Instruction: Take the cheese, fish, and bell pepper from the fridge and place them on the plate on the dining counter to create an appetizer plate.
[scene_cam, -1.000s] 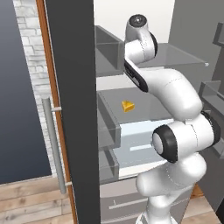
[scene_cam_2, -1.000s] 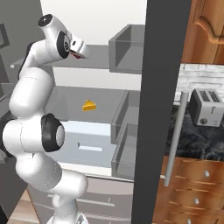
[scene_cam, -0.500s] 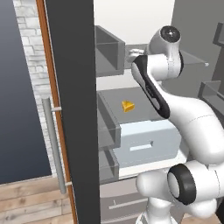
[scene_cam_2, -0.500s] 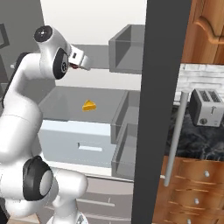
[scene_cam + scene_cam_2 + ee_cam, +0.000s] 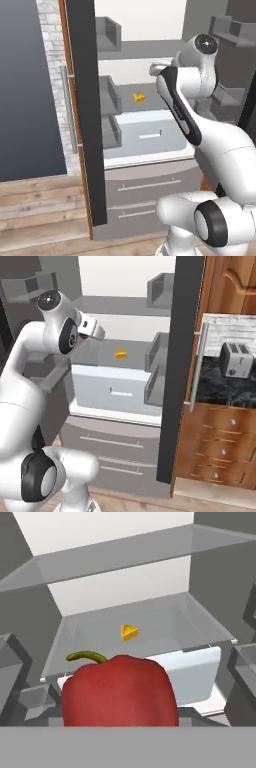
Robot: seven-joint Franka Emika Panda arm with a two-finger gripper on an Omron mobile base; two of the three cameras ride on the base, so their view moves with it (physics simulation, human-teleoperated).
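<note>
Hand view puts the bell pepper (image 5: 120, 691) right against the camera, so the gripper (image 5: 89, 329), part open, looks clamped on it, out in front of the fridge (image 5: 145, 20). Further right on the grey shelf (image 5: 165, 624) sits the cheese (image 5: 129, 632). Risks, as I judge them: the lumpy pepper slipping out, or clipping the dark door (image 5: 177, 356) while swinging away. No brand, label or writing is readable.
</note>
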